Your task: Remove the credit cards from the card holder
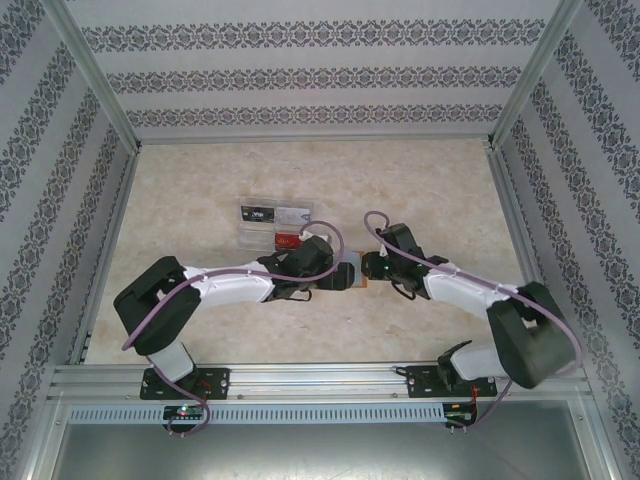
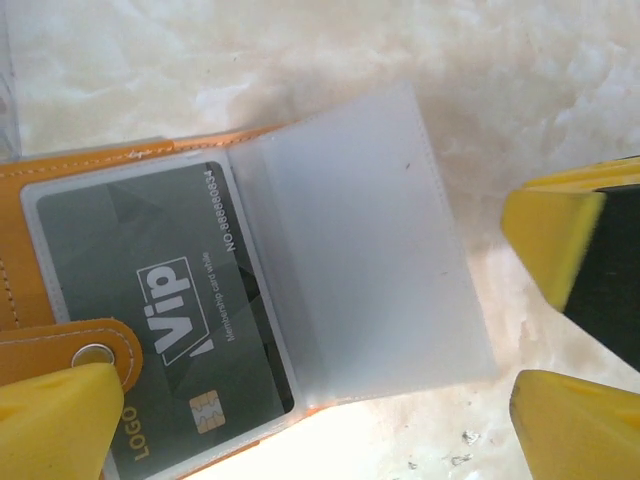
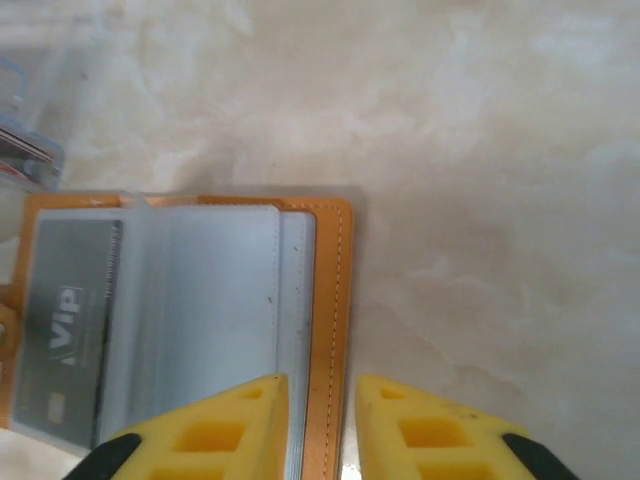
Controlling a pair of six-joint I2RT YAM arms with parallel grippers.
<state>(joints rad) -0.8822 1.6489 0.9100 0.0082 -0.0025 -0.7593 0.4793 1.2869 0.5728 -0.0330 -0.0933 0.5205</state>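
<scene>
Orange-tan leather, one item: the card holder [image 1: 352, 273], lying open and flat on the pale marbled tabletop [image 1: 450, 190], centre of frame. The left gripper [image 1: 336, 277] is at its left and the right gripper [image 1: 367, 268] at its right; the jaw settings are too small to read from up here. Above and left of the holder sits what looks like a clear tray [image 1: 275, 226] with card-like pieces in it.

Left wrist view: holder at left of frame, with a grey VIP card [image 2: 150, 300] seated in its pocket. A frosted sleeve leaf [image 2: 360, 240] fans out to centre. The left gripper's jaws stand wide apart and hold nothing, its yellow pads [image 2: 50, 425] in the lower corners.

Right wrist view: the holder's orange rim runs down to lower centre. The right gripper is narrowly parted astride it, with nothing visibly clamped.

Step, as judged: holder opened, this card not yet drawn. The next move likely calls for a pad to catch the card's free edge and slide it along the pocket while the other arm pins the cover — the slick sleeve may lift with it.

The left wrist view gives the card's print and chip, which the top view is too distant to give. The top view places the tray against the holder, which the wrist views show only in part.
</scene>
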